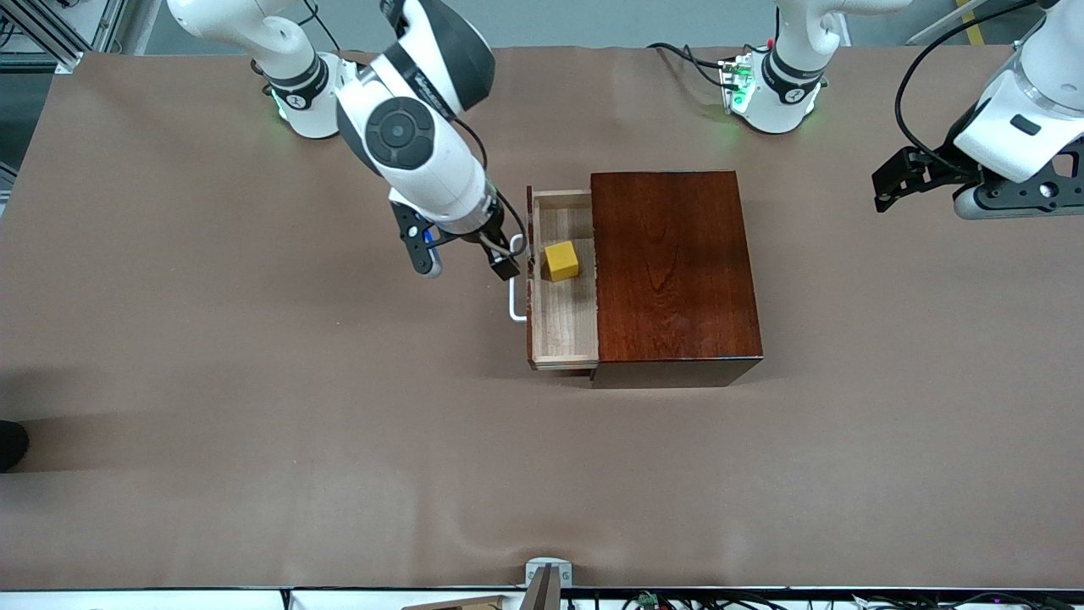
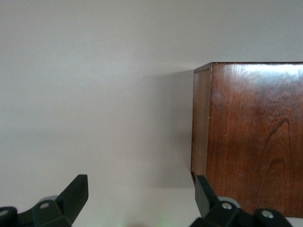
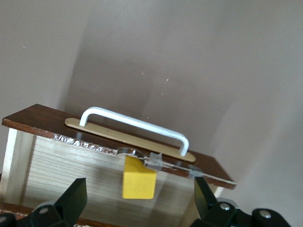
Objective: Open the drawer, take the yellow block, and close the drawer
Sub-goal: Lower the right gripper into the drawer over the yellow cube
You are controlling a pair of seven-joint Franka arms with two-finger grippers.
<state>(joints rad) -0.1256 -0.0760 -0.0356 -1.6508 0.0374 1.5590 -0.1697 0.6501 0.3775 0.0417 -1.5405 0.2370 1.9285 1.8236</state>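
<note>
The brown tabletop [image 1: 212, 381] carried a glossy reddish-brown wooden box [image 1: 673, 271], which was judged heavy and stiff enough to stay put. From the box's end toward the right arm's end of the tabletop, the pale-wood drawer [image 1: 563, 326] was seen pulled partly out, its white U-shaped handle [image 1: 515, 307] on the dark front. The drawer was judged light and easy-sliding; the handle would be the natural place to push it shut.

In the drawer's tray, the yellow block [image 1: 561, 260] lay on the wooden floor close to the drawer front. It was judged light, rigid and plain-faced, not fragile, perhaps a little slippery; two opposite flat faces would best be taken from above, with care for the nearby front wall.

The right arm was bent down over the drawer front, and the right pincer [image 1: 468, 261] was held spread wide, empty, just above the handle and block. The left arm waited over the left arm's end of the tabletop, the left pincer [image 2: 139, 198] spread apart and empty beside the box.
</note>
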